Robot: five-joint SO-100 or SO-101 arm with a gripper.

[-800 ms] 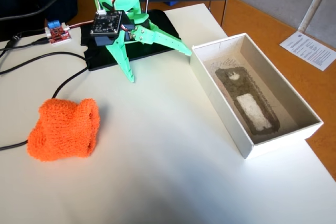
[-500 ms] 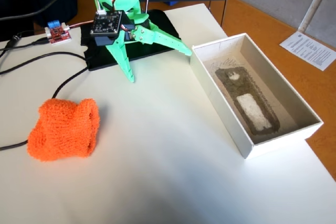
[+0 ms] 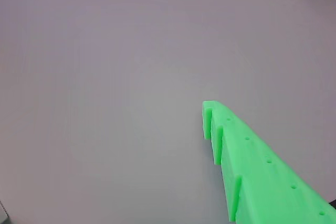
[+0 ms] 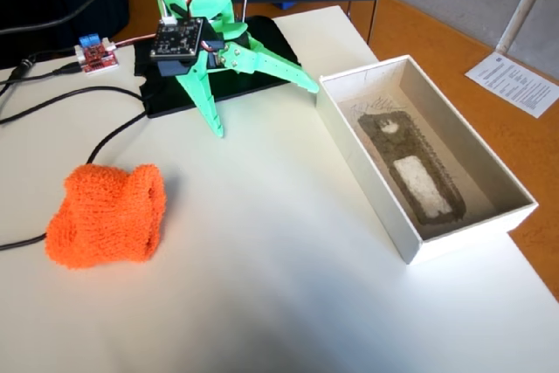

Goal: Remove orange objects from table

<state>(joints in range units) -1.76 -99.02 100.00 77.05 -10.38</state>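
The orange object (image 4: pixel 109 214), a fuzzy knitted bundle, lies on the cream-white table (image 4: pixel 288 277) at the left in the fixed view. My green gripper (image 4: pixel 262 107) hangs above the table near the black base plate, well apart from the bundle, to its upper right. Its jaws are spread wide and hold nothing: one points down, the other points right toward the box. The wrist view shows only one green finger (image 3: pixel 252 166) over bare table (image 3: pixel 105 77); the bundle is out of that view.
A white cardboard box (image 4: pixel 349 141) with a dark liner stands open at the right. The black base plate (image 4: pixel 162 98) and a small red circuit board (image 4: pixel 94 54) are at the back. Black cables (image 4: pixel 105 141) run across the left. A paper (image 4: pixel 515 80) lies on the floor.
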